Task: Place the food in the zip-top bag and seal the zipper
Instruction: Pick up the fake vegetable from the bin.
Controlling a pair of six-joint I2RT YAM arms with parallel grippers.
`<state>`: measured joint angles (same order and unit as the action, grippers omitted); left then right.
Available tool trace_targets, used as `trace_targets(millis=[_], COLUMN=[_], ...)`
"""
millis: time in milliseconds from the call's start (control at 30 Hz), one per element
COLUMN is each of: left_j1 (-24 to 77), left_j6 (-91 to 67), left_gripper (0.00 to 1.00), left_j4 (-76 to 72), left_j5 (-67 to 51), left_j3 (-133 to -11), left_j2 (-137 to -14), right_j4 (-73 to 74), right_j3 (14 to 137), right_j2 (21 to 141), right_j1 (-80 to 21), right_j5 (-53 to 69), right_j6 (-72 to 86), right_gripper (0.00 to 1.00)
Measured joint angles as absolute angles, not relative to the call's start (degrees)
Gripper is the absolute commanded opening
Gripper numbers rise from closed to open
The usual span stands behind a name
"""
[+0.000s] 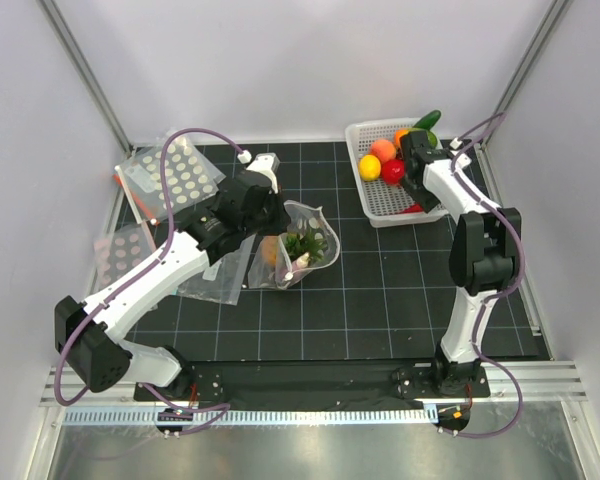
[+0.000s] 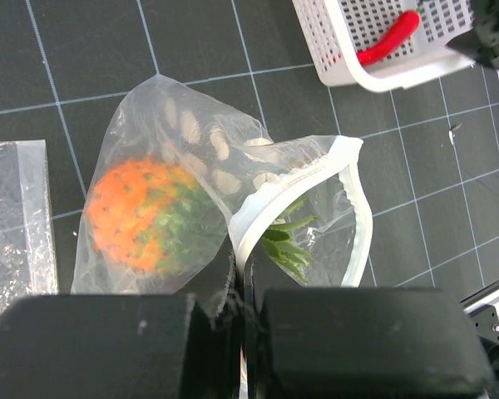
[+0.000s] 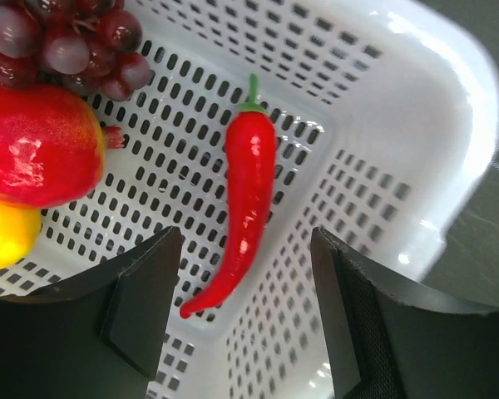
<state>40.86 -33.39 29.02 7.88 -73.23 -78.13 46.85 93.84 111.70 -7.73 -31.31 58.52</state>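
The zip-top bag point(image 1: 310, 238) lies mid-table, clear with white dots, its mouth held open. The pineapple point(image 2: 141, 218) is inside it, with its green crown point(image 2: 287, 241) at the mouth. My left gripper point(image 2: 243, 303) is shut on the bag's mouth edge, pinching the white zipper strip point(image 2: 270, 199). My right gripper point(image 3: 245, 253) is open, hovering over the red chili pepper point(image 3: 249, 195) in the white basket point(image 3: 416, 125), without touching it. The round red fruit point(image 3: 37, 145) lies to the chili's left. No eggplant shows.
The basket point(image 1: 380, 205) at back right also holds dark grapes point(image 3: 66, 37), a lemon point(image 1: 370, 167), a peach point(image 1: 383, 150) and a green piece point(image 1: 427, 120). Spare dotted bags point(image 1: 170, 175) lie at back left, and a plain clear bag point(image 1: 215, 275) lies beside the held bag.
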Motion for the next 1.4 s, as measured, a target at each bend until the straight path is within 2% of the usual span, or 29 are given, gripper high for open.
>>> trace_targets(millis=[467,633,800,933,1000,1200,1400], left_j1=[40.86,40.86,40.86,40.86,40.86,40.86,40.86], left_j6=[-33.41,-33.41,-33.41,-33.41,-33.41,-33.43,-33.43], left_gripper=[0.01,0.01,0.01,0.01,0.01,0.01,0.01], left_j4=[29.02,29.02,29.02,29.02,29.02,29.02,29.02], left_j5=[7.46,7.46,7.46,7.44,7.44,7.38,7.27], left_j3=[-73.23,-73.23,-73.23,-73.23,-73.23,-73.23,-73.23], left_j2=[-78.13,-78.13,-78.13,-78.13,-78.13,-78.13,-78.13], right_j4=[42.37,41.87,40.4,38.02,35.68,30.06,23.2], right_j3=[93.19,93.19,93.19,92.01,89.1,80.05,76.69], right_j2=[120.77,121.4,121.54,120.97,118.96,105.71,91.05], right_j1=[-5.91,-4.95,-4.67,-4.71,-4.71,-6.28,-13.28], right_j5=[-29.74,-29.63,-29.34,-29.39,-29.41,-31.33,-38.81], right_j6=[59.53,59.75,58.63,57.06,55.94,54.59,52.53], right_gripper=[0.63,0.49,0.2,0.14,0.1,0.09,0.06])
